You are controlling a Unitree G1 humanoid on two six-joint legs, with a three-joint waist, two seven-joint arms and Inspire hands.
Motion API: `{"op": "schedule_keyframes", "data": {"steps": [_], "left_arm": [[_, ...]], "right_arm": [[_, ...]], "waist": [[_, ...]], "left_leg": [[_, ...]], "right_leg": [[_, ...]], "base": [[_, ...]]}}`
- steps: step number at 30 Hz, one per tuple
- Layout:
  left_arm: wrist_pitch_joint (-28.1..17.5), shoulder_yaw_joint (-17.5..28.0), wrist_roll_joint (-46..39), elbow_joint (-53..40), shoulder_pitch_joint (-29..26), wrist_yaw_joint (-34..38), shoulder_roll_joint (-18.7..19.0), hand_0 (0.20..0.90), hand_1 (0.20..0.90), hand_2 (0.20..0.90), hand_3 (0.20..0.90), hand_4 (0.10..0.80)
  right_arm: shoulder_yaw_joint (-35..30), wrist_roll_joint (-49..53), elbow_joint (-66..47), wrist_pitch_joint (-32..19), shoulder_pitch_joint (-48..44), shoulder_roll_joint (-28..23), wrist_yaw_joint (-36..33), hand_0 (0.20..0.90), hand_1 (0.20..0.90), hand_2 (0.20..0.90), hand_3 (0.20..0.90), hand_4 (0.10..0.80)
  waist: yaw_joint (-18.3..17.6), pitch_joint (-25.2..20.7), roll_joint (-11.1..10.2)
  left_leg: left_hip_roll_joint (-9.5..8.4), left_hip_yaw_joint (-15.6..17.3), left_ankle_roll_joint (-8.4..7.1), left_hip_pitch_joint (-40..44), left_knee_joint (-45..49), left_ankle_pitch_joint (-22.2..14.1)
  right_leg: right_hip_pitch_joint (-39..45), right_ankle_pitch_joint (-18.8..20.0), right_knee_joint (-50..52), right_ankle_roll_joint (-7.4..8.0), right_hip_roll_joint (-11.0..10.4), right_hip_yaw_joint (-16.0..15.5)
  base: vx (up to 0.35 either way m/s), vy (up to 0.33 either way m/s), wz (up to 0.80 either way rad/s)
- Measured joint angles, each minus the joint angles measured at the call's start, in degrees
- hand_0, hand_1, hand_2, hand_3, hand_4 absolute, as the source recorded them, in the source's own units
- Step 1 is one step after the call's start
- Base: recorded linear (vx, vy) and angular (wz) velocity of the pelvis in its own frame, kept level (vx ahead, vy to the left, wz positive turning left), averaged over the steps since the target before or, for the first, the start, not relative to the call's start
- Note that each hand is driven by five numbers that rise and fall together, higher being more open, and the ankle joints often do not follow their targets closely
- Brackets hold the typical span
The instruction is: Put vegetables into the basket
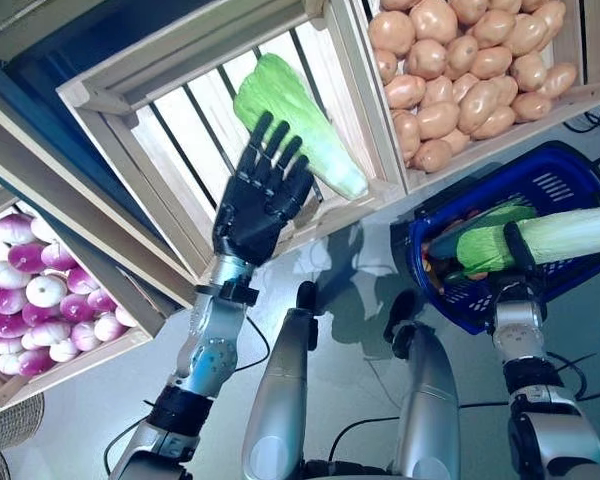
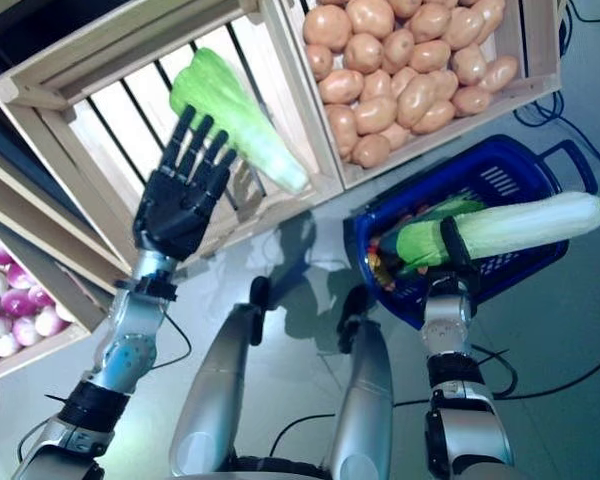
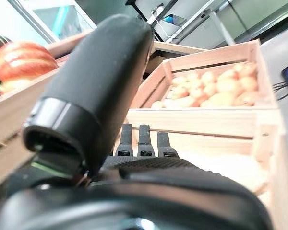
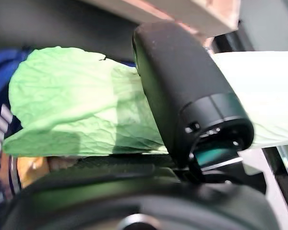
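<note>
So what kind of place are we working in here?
Probably a mock grocery produce stand: slatted wooden crates hold potatoes, purple-and-white onions and one cabbage, with a blue shopping basket on the floor.

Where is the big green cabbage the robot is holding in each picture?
Left eye view: held cabbage, lower right, over the blue basket.
Right eye view, right of centre.
Left wrist view: not in it.
Right wrist view, behind the right robot hand.
Shared landmark: potato crate.

I see a pale green cabbage point(image 1: 300, 120), tan potatoes point(image 1: 470, 60), purple-and-white onions point(image 1: 40, 300), a dark blue basket point(image 1: 570, 190), light wooden crates point(image 1: 160, 60).
</note>
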Motion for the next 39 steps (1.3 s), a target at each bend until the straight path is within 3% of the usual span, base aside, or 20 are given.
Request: {"op": "schedule_keyframes", "data": {"steps": [6,14,19,24,30,32,33,34,35,36,39], "left_arm": [[0.0,0.6,2.2,-0.4,-2.7,0.6,0.0,0.900,0.900,0.900,0.900,0.800],[0.5,0.7,2.5,-0.8,-3.0,0.9,0.1,0.900,0.900,0.900,0.900,0.800],[0.5,0.7,2.5,-1.8,-2.8,1.3,0.2,0.900,0.900,0.900,0.900,0.800],[0.5,0.6,3.8,-2.1,-2.9,2.3,0.7,0.900,0.900,0.900,0.900,0.800],[0.5,0.6,3.7,-2.5,-3.0,2.7,2.2,0.900,0.900,0.900,0.900,0.800],[0.5,0.6,3.6,-2.3,-3.0,2.7,2.4,0.900,0.900,0.900,0.900,0.800],[0.5,0.6,3.6,-2.4,-3.2,2.6,2.5,0.900,0.900,0.900,0.900,0.800],[0.5,0.6,3.5,-2.4,-3.2,2.6,2.6,0.900,0.900,0.900,0.900,0.800],[0.5,0.6,3.2,-2.4,-3.3,2.6,2.6,0.900,0.900,0.900,0.900,0.800],[0.5,0.6,3.2,-2.4,-3.4,2.6,2.6,0.900,0.900,0.900,0.900,0.800],[0.5,0.6,3.1,-1.9,-3.7,2.4,2.7,0.900,0.900,0.900,0.900,0.800]], "right_arm": [[2.3,-6.8,4.9,4.9,-0.8,-0.3,-5.7,0.300,0.300,0.300,0.300,0.400],[2.4,-12.2,14.7,12.6,-1.0,-2.4,-6.2,0.300,0.300,0.300,0.300,0.400],[2.7,-16.0,15.3,12.9,-1.0,-2.6,-7.1,0.300,0.300,0.300,0.300,0.400],[2.6,-17.8,13.8,12.9,-2.1,-3.0,-13.3,0.300,0.300,0.300,0.300,0.400],[3.0,-17.8,13.6,12.7,-4.2,-3.9,-13.6,0.309,0.309,0.309,0.309,0.406],[3.8,-17.4,13.6,12.2,-4.8,-4.1,-14.3,0.364,0.364,0.364,0.364,0.442],[3.9,-17.4,12.8,11.3,-5.4,-4.1,-15.4,0.472,0.472,0.472,0.472,0.515],[3.9,-17.4,12.4,10.9,-5.7,-4.1,-15.7,0.514,0.514,0.514,0.514,0.543],[3.9,-17.4,11.1,9.8,-6.2,-4.1,-16.1,0.756,0.756,0.756,0.756,0.704],[3.9,-17.4,10.1,8.8,-6.9,-4.1,-16.6,0.900,0.900,0.900,0.900,0.800],[4.1,-17.5,9.4,8.4,-9.0,-4.6,-17.6,0.900,0.900,0.900,0.900,0.800]], "waist": [[0.2,0.0,-0.1],[1.2,0.1,-0.2],[1.3,0.2,-0.7],[1.2,0.4,-1.3],[1.1,0.1,-1.6],[1.1,0.1,-1.6],[1.1,0.1,-1.6],[1.1,0.1,-1.6],[1.1,0.1,-1.6],[1.0,0.1,-1.6],[1.0,0.1,-1.6]], "left_leg": [[0.01,-1.8,-0.34,-1.7,5.6,-2.3],[-0.17,-2.7,-0.14,-2.2,7.2,-2.7],[-0.18,-3.9,0.05,-2.6,7.5,-2.6],[-0.12,-4.2,0.04,-3.2,6.7,-2.5],[0.26,-4.5,-0.01,-3.5,3.5,-1.8],[0.36,-4.5,0.02,-3.6,3.4,-2.1],[0.38,-4.3,0.10,-3.6,3.2,-2.1],[0.39,-4.2,0.15,-3.6,3.2,-2.2],[0.41,-4.1,0.22,-3.6,3.2,-2.4],[0.40,-4.0,0.30,-3.6,3.2,-2.5],[0.37,-3.7,0.45,-3.5,3.2,-2.7]], "right_leg": [[-0.9,-1.6,4.0,-0.26,0.6,0.0],[-0.5,-1.4,3.9,0.02,1.2,-0.1],[0.0,-1.1,3.0,0.41,2.6,0.1],[0.0,-1.2,2.2,0.53,3.3,0.2],[0.2,-0.3,-1.6,0.73,4.2,-0.2],[0.3,-0.2,-1.7,0.44,4.2,-0.3],[0.3,-0.1,-1.8,0.63,4.2,-0.3],[0.2,-0.1,-1.7,0.63,4.1,-0.3],[0.2,-0.2,-1.8,0.61,4.1,-0.3],[0.2,-0.2,-1.8,0.58,4.0,-0.2],[0.2,-0.6,-1.7,0.49,3.9,0.0]], "base": [[0.008,-0.038,-0.02],[-0.003,-0.029,-0.02],[-0.018,-0.054,0.04],[0.019,-0.048,0.01],[-0.011,-0.030,0.01],[0.000,0.000,0.00],[0.000,0.000,0.00],[0.016,0.014,-0.03],[0.079,0.022,-0.03],[0.104,0.035,-0.04],[0.019,0.036,-0.01]]}}
